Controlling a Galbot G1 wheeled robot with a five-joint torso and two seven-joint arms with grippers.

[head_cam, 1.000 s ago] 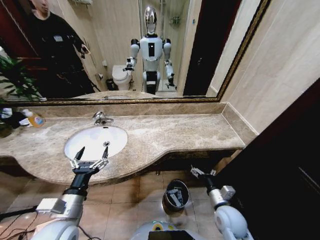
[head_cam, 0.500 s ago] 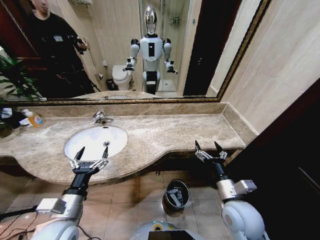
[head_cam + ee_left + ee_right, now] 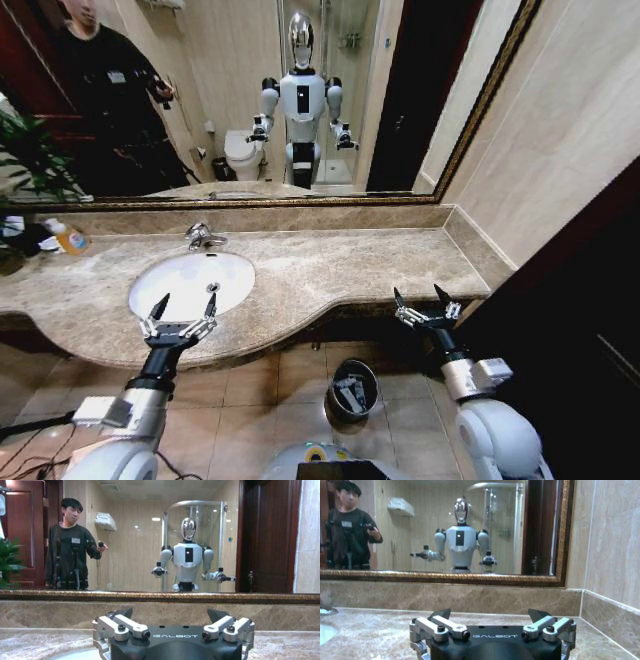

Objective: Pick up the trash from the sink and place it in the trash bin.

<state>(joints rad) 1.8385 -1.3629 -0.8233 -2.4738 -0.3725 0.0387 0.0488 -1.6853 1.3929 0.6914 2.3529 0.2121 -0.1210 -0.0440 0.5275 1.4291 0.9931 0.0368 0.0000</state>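
Now we see both hands open and empty — left hand (image 3: 180,312) at the sink (image 3: 190,283) front, right hand (image 3: 427,304) lower right, at the counter's front edge.

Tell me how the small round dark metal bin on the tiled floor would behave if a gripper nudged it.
The small round dark metal bin looks light, holding a few white scraps, so it would probably slide on the floor tiles. Narrow and upright, it might tip if pushed near its rim.

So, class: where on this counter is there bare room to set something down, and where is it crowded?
Bare: the marble counter from the sink across to the right-hand wall. Both open grippers, left and right, sit at its front edge. Crowded: the far left end, by the bottle and plant.
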